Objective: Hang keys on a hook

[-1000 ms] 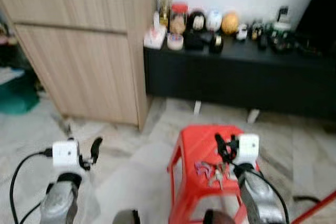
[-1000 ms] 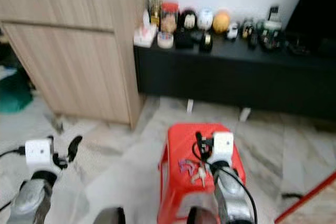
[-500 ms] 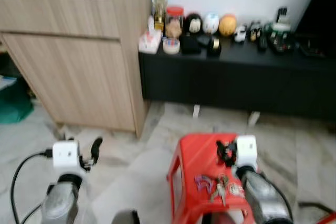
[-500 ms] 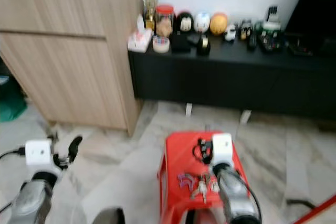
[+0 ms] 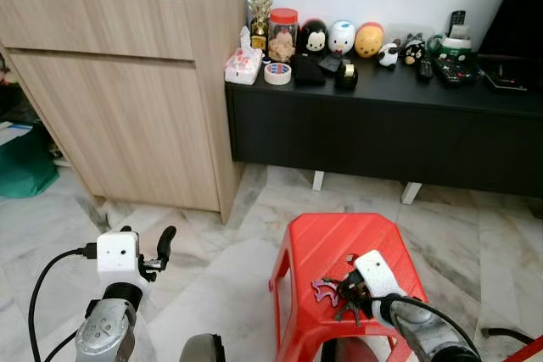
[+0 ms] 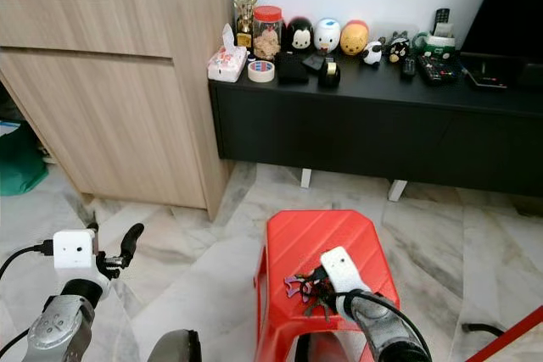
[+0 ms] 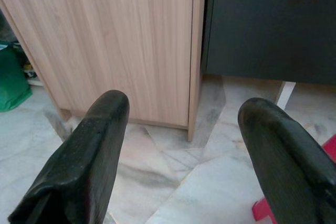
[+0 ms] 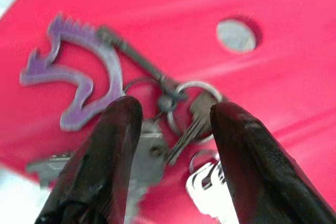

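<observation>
Red plastic stool [image 5: 322, 243] carries the keys [image 8: 157, 124] on its near left part; the right gripper [image 8: 170, 145] is down over them, fingers spread either side, while the left gripper [image 7: 178, 145] hangs open, far left

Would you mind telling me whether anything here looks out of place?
The keys lie loose on the red stool, an odd spot for them. The right hand is open above them.

The right hand [image 5: 346, 287] covers part of the keys [image 8: 157, 129], whose lower blades are blurred and cut off.
</observation>
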